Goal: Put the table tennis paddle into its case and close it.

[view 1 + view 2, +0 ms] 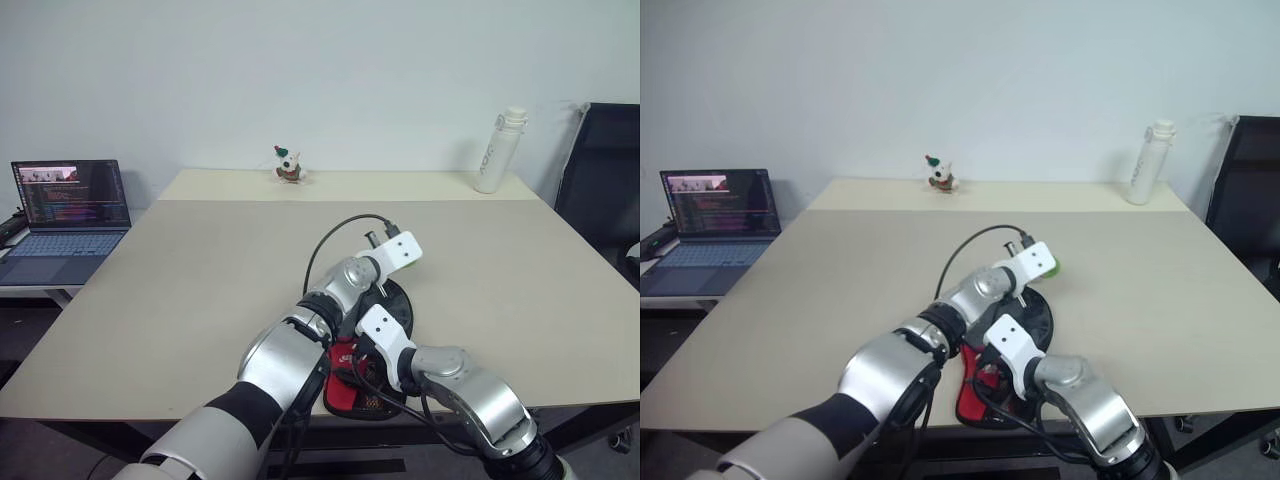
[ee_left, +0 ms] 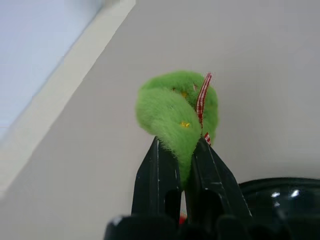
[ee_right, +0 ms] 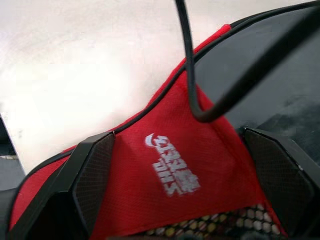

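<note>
- The case [image 3: 172, 165], red and black, lies at the table's [image 1: 200, 290] near edge, right of centre.
- Left gripper [image 2: 182, 155] is clamped on the green fuzzy tag [image 2: 172, 107] above the case's far end.
- Right gripper [image 3: 182, 170] hovers over the red fabric, fingers [image 3: 92, 172] wide apart.

office | laptop [image 1: 70, 212] – office chair [image 1: 602, 175] – bare table [image 1: 200, 270]

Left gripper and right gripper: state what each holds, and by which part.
The left gripper pinches the green fuzzy tag of the case at the tag's lower end. The right gripper is open astride the case's red fabric, holding nothing.
</note>
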### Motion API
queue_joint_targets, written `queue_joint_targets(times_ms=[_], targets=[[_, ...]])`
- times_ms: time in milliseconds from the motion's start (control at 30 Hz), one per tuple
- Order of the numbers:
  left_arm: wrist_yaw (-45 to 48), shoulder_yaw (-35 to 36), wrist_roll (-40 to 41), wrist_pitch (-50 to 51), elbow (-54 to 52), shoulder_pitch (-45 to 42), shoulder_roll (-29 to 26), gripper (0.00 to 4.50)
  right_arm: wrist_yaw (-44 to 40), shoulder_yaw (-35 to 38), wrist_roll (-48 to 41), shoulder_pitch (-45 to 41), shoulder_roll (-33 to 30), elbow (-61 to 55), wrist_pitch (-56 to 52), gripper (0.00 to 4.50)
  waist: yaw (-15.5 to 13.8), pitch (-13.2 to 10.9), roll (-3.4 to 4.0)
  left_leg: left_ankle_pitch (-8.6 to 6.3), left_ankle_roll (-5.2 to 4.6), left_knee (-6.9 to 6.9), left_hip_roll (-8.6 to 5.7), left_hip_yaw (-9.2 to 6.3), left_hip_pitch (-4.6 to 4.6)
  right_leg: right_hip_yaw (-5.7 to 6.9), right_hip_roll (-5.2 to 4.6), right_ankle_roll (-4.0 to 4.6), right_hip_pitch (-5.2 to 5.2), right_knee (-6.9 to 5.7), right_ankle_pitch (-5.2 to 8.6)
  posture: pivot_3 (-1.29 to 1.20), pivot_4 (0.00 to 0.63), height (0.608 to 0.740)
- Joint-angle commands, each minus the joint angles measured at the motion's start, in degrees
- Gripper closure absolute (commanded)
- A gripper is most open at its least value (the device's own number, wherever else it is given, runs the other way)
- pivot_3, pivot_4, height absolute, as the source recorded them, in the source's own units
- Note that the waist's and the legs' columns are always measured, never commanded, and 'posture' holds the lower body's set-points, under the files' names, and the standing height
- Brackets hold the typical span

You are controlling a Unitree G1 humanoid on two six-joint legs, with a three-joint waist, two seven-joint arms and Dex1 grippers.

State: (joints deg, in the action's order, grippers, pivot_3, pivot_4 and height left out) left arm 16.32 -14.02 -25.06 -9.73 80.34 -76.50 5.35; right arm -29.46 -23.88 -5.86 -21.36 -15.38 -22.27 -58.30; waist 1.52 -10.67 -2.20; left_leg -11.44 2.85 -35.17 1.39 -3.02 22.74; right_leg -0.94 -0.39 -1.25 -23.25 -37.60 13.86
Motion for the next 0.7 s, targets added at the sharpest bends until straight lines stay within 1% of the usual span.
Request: queue_joint_targets(times_ms=[33,233,467,567,700], targets=[[1.51,-1.60,-1.40,-4.68,-1.71,-2.74,2.42,4.47,-0.71,-4.61,-1.90,3.53,-0.15,4.55,-6.27,0.00,0.01,0.03,0.04,0.00,0.00,0.00,0.00,0.00,0.00,0.00,0.00,0.00,0.00,0.00,0.00,0.00,0.150,0.740],[5.16,-2.05,-1.54,-7.33,-1.88,-2.38,4.13,4.47,-0.99,-4.50,-1.82,3.00,-0.17,5.63,-5.39,0.00,0.02,0.07,0.10,0.00,0.00,0.00,0.00,0.00,0.00,0.00,0.00,0.00,0.00,0.01,0.00,0.00,0.150,0.740],[13.27,-0.30,0.50,-8.72,-2.02,-0.63,4.99,4.47,-1.23,-3.91,-1.29,1.36,-0.04,7.81,-4.12,0.00,0.07,0.31,0.34,0.00,0.00,0.01,0.00,0.00,0.00,0.01,0.00,0.00,0.00,0.02,0.01,0.00,0.150,0.740],[15.10,0.32,1.33,-8.42,-2.09,-0.36,4.20,3.69,-1.26,-3.64,-0.98,0.36,0.35,8.85,-3.62,0.00,0.19,0.42,0.40,0.00,0.00,0.00,0.00,0.00,-0.03,0.00,0.00,0.00,0.01,0.01,0.01,0.00,0.150,0.740],[14.84,2.23,3.09,-8.28,-2.32,-0.12,2.39,2.27,-1.37,-3.21,-0.62,-1.06,1.05,10.41,-1.86,0.00,0.47,0.49,0.40,0.00,0.00,0.00,0.01,0.00,-0.08,-0.01,0.01,0.00,0.03,-0.02,0.00,0.00,0.150,0.740]])
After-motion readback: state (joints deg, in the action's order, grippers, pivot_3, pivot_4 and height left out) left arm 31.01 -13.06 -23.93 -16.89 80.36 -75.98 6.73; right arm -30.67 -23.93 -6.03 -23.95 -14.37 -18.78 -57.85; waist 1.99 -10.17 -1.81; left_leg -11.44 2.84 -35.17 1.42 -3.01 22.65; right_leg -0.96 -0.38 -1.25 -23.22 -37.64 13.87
